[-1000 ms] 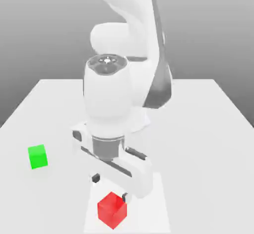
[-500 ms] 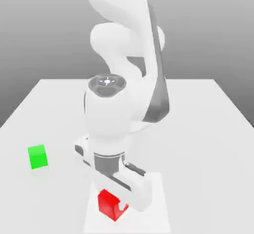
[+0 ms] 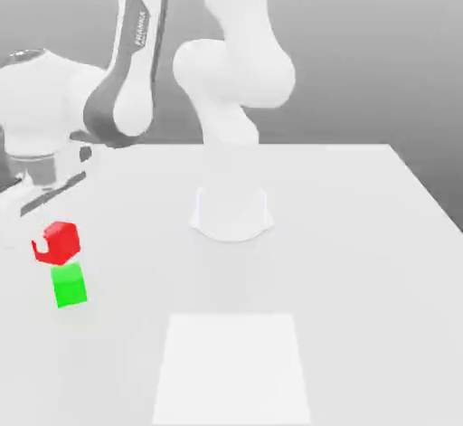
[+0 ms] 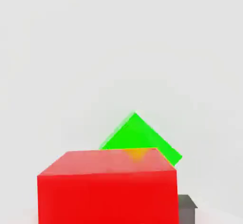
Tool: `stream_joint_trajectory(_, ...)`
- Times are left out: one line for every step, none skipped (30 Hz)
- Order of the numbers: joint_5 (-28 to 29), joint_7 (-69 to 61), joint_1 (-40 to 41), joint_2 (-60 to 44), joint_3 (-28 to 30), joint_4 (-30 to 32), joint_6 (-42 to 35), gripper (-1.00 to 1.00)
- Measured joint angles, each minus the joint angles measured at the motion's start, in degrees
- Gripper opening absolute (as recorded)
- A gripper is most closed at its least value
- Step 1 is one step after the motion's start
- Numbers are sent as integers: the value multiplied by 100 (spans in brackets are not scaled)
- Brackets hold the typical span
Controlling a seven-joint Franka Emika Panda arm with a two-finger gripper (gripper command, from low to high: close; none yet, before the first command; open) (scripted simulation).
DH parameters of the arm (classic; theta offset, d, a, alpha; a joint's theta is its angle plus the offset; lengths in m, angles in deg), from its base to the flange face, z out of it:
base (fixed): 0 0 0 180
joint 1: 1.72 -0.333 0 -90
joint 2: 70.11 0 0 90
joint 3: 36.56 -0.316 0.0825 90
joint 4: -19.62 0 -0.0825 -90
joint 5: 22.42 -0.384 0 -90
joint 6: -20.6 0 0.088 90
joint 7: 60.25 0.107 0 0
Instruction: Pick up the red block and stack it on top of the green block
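Observation:
The red block [image 3: 58, 241] hangs in the air at the exterior view's left, held under the arm's white hand. My gripper [image 3: 54, 245] is shut on it. The green block [image 3: 70, 287] rests on the white table [image 3: 362, 234] directly beneath, with a narrow gap between the two cubes and the red one sitting slightly toward the exterior view's left. In the hand view the red block [image 4: 108, 187] is close up, the green block [image 4: 142, 136] shows past its far edge, and one dark fingertip [image 4: 187, 208] presses against the red cube's side.
The arm's round white base [image 3: 231, 212] stands mid-table. A paler square patch [image 3: 233, 365] marks the tabletop near the front edge. The green cube lies close to the table's edge on the exterior view's left.
The gripper closed on the red block at the front of the table, lifted it and swung with it to the exterior view's left, above the green block.

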Motion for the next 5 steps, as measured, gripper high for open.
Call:
stream_joint_trajectory(-130, -76, 6, -201, -34, -3, 193, -100)
stream_joint_trajectory(-259, -161, 30, -385, -102, -9, 369, 100)
stream_joint_trajectory(-259, -161, 28, -385, -102, -9, 369, 100)
stream_joint_trajectory(-259, -161, 28, -385, -102, -9, 369, 100)
stream_joint_trajectory(-259, -161, 28, -385, -102, -9, 369, 100)
